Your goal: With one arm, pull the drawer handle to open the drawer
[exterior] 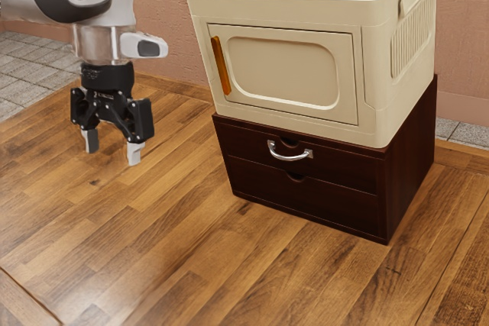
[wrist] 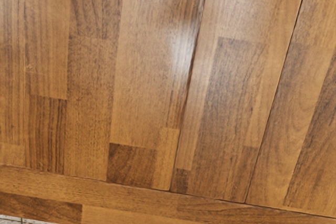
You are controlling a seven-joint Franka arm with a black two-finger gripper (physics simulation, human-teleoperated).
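The gripper (exterior: 113,147) hangs well away from the handle (exterior: 289,159), fingers wide apart and empty, and the drawer (exterior: 250,140) looks shut.

I see room beside the gripper (exterior: 113,147) for it to pass over the wooden tabletop (exterior: 153,227) to the silver handle (exterior: 289,158). The tabletop bars it below; past the handle, the dark drawer unit (exterior: 306,198) and the cream cabinet (exterior: 283,66) stacked on it block the way.
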